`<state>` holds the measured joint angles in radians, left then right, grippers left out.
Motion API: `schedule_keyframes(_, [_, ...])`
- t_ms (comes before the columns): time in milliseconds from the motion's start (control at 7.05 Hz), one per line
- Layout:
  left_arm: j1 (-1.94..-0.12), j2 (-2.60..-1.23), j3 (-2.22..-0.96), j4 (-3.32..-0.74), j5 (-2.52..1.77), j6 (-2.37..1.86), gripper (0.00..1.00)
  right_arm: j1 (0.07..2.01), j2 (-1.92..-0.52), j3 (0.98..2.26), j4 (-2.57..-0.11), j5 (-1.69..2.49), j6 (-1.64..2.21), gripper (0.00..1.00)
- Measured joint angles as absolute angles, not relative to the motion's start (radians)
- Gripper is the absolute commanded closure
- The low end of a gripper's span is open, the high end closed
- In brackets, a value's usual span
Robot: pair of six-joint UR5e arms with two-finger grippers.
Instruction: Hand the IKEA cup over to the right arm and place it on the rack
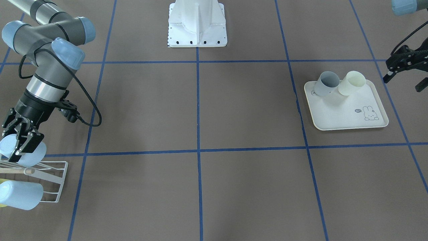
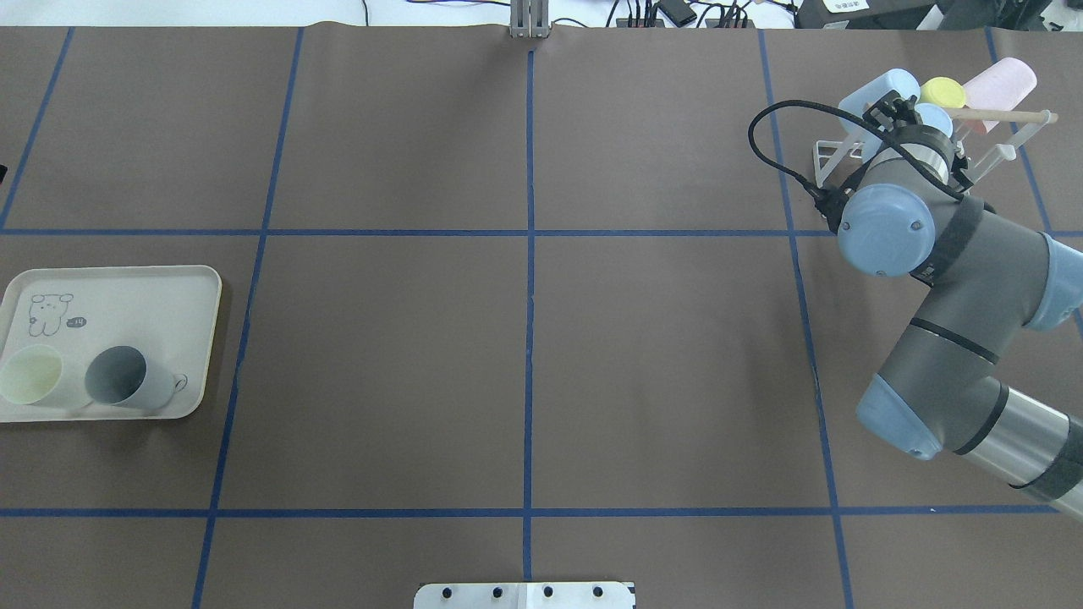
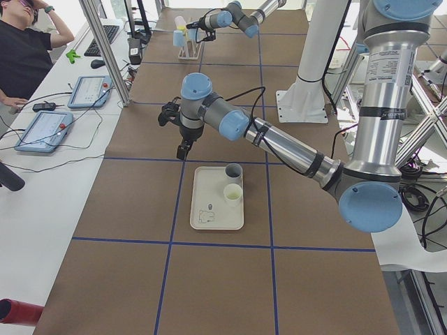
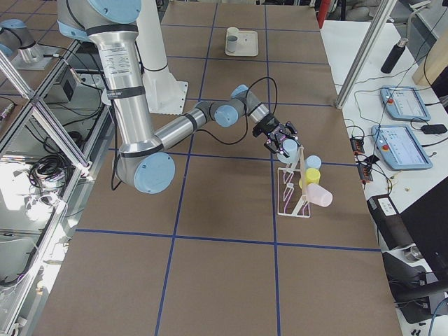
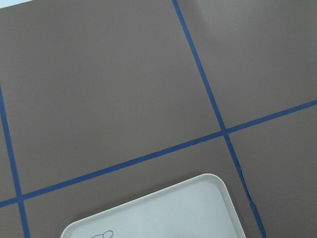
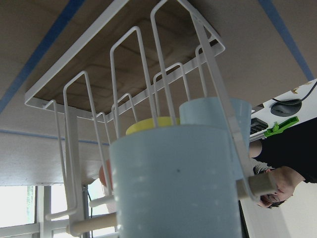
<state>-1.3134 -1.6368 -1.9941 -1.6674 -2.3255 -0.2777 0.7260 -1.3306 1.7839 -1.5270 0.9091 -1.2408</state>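
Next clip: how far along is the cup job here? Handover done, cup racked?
Done: the handover, judging by the left gripper hanging open and empty near the tray while the right gripper is closed on a light blue cup. In hand: that cup is at the rack, beside other cups hung there; whether it sits on a prong I cannot tell. Left: release it and back off.

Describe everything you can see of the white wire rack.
The rack stands on the table at the robot's right: white wire, slanted prongs, a wooden rod across. A pink cup, a yellow cup and a pale blue cup sit on it; the right gripper holds a second blue cup against its prongs.
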Motion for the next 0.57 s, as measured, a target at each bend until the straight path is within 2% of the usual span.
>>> schedule_keyframes(284, [-1.313, -1.637, -1.99, -1.667, -2.326, -0.278, 0.0, 0.724, -1.329, 1.772, -1.526, 0.91, -1.244, 0.18])
schedule_keyframes(567, [-1.313, -1.637, -1.99, -1.667, -2.325, -0.278, 0.0, 0.724, -1.329, 1.767, -1.526, 0.91, -1.245, 0.18])
